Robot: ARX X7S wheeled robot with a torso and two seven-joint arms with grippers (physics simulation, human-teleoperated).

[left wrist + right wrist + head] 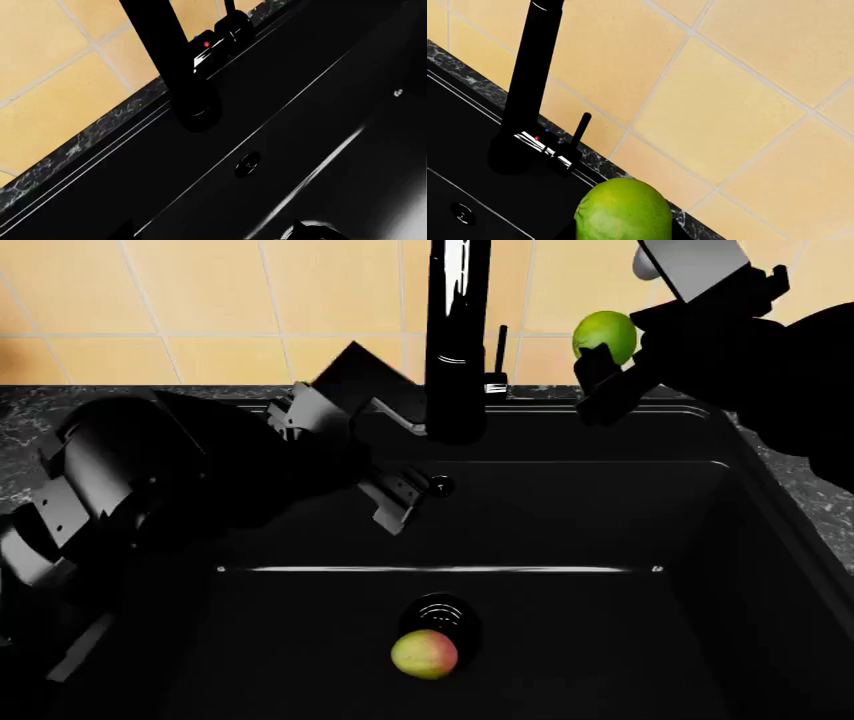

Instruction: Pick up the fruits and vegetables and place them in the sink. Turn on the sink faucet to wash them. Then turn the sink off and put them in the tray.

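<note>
The left gripper [400,485] is held low over the left half of the sink [694,540], close to the back wall. Its fingers are seen spread apart with nothing between them. Just beyond them, a small round overflow hole [248,164] is set in the sink's back wall, as shown in the left wrist view.

The apple-like fruit [424,654] is found on the sink floor, near the front edge and about midway between the side walls. It is touching the near rim of the round drain [437,615].

The sink faucet [455,340] is mounted at the middle of the sink's back edge, its tall black tube rising past the top of the head view. A chrome ring [546,148] is seen near its base, and a thin side lever [581,129] is pointed upward beside it. Yellow wall tiles [747,100] and a dark speckled counter strip [80,405] are visible behind the sink.

The lime [605,336] is held in the air above the back edge of the sink, right of the faucet. It is clamped by the fingers of the right gripper [611,358], whose arm is reached in from the upper right.
</note>
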